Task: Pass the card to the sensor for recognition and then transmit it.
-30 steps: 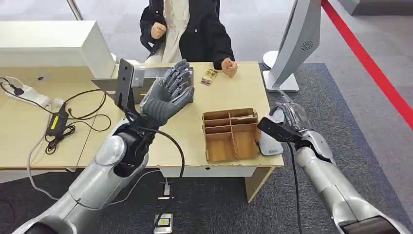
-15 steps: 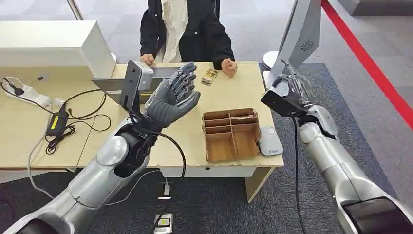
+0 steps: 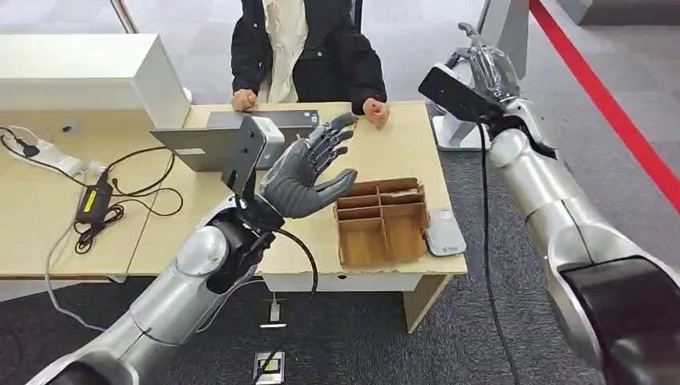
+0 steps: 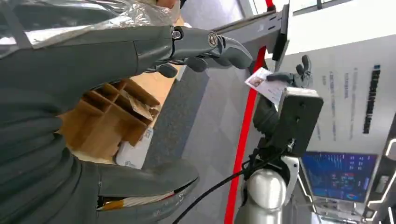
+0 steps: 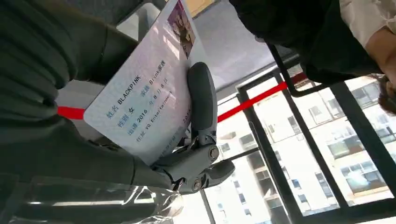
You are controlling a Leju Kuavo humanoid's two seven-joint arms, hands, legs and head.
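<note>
- Pale wooden worktop [image 3: 401, 144] at frame centre on dark carpet, a red floor line [image 3: 609, 104] at upper right
- A person [image 3: 309, 48] sits at upper centre; wooden divider tray [image 3: 381, 220] near the front edge
- Right hand [image 3: 485, 68], upper right, clamps the card [image 5: 144, 102]
- Left hand [image 3: 309, 172] spread, holding nothing

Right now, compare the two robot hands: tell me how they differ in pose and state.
The right robot hand is raised beside the monitor stand and holds the card; the left robot hand hovers over the table, holding nothing. The left's fingers are spread, the right's are closed on the card. Both are grey on silver arms.
</note>
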